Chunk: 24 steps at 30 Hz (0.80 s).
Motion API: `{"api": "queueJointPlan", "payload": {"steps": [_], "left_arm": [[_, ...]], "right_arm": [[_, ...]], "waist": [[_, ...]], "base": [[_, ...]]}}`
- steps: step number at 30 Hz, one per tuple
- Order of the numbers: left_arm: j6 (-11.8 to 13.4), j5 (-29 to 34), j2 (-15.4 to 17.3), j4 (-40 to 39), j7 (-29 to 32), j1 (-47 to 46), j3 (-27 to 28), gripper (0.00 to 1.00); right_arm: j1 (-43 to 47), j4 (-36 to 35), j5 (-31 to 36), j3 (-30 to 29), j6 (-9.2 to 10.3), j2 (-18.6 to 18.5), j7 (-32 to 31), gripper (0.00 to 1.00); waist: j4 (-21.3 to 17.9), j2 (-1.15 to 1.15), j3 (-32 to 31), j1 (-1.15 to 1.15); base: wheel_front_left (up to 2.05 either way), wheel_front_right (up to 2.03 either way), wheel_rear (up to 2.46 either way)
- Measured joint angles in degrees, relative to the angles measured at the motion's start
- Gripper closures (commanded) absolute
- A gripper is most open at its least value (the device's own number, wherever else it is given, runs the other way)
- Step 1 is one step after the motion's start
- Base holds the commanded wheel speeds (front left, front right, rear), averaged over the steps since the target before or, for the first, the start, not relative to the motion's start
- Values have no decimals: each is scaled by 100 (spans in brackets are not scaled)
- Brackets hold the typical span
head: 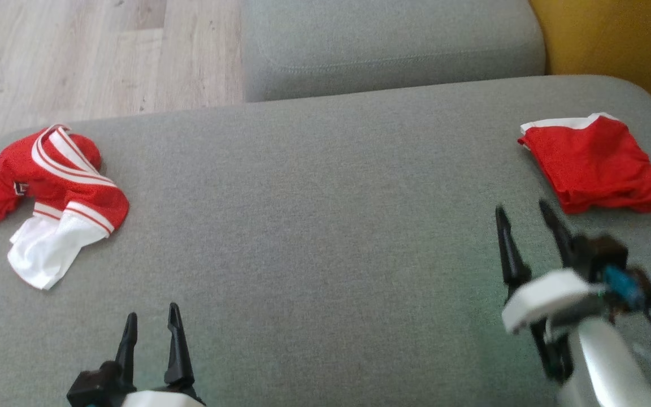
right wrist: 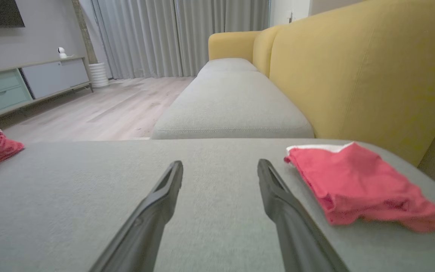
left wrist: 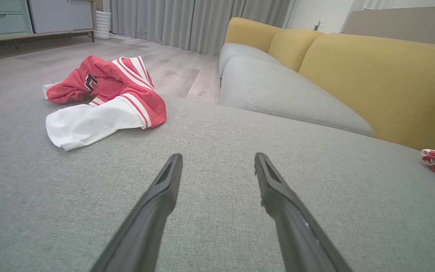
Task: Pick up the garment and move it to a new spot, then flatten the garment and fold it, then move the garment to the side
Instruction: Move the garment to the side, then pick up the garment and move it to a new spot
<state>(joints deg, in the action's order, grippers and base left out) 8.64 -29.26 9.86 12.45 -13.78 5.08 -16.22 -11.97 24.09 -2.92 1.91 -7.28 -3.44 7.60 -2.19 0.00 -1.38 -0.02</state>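
Observation:
A crumpled red and white garment point(head: 48, 192) lies at the left end of the grey cushion point(head: 314, 226); it also sits at upper left in the left wrist view point(left wrist: 104, 98). A second red garment point(head: 594, 164), folded flat with a white edge, rests at the right end, and the right wrist view has it just right of the fingers point(right wrist: 357, 185). My left gripper point(head: 151, 319) stands open near the cushion's front edge, well right of and nearer than the crumpled garment. My right gripper point(head: 523, 212) is open and empty, just left of and nearer than the folded garment.
A second grey seat cushion point(head: 393, 45) lies beyond the first. The yellow sofa back point(head: 613, 39) rises at the far right. Wooden floor point(head: 77, 56) shows at the far left, past the cushion's edge. A low cabinet point(right wrist: 25, 83) and curtains point(right wrist: 164, 34) stand across the room.

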Motion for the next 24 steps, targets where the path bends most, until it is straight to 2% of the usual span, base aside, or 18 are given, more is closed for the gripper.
{"api": "queueJointPlan", "payload": {"steps": [2, 11, 24], "left_arm": [[0, 0, -1, 18, 0, 10, 0, 0], [-9, 18, -71, 127, -43, 164, -63, 0], [-8, 19, -70, 353, -41, 203, -143, 0]], "right_arm": [[376, -201, -264, 93, 0, 7, -1, 0], [1118, -754, -676, 528, 0, 51, -69, 0], [1488, -890, -721, 561, 0, 58, -165, 0]], "waist": [[5, 0, -56, 0], [56, 0, -166, 1], [141, 0, -224, 2]], "base": [[0, 0, 0], [0, 0, 0], [0, 0, 0]]}}
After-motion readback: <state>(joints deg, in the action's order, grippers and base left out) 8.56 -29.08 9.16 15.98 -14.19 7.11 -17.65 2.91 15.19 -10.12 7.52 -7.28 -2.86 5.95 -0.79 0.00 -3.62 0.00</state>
